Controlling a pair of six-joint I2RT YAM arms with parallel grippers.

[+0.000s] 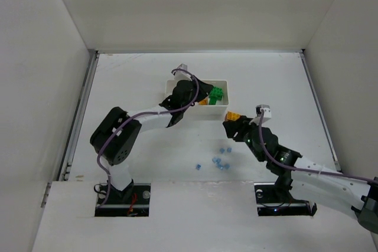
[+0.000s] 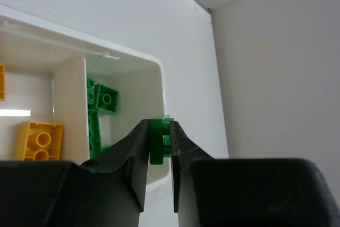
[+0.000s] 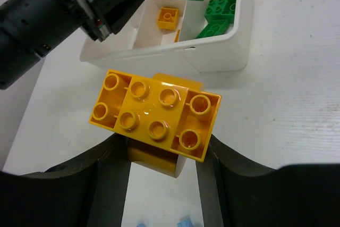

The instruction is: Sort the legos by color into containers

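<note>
The left arm (image 1: 147, 119) reaches from the near left across the white tray (image 1: 209, 114), which sits near the middle of the desk (image 1: 130, 81). Its jaws are closed tight on a thin green brick (image 2: 158, 141), held edge-on over the right end of the tray, above the right compartment. In that compartment lie other green bricks (image 2: 106, 99). A thin divider (image 2: 69, 110) separates them from the middle compartment, where a small yellow brick (image 2: 40, 141) rests hollow side up. In the overhead view the left arm hides the left compartment.

The right arm (image 1: 283, 157) comes in from the near right. Its jaws stand partly open, clamped on the two sides of a yellow-orange brick (image 3: 154, 112) with eight studs facing up. A second yellow piece (image 3: 154, 163) sits under it, between the jaws; whether the two are joined I cannot tell. This brick is just near and to the right of the tray's near right corner, outside the tray wall (image 3: 212, 51).

A scatter of light blue bricks (image 1: 221, 160) lies on the desk nearer the arm bases, well apart from the tray, between the two arms.
</note>
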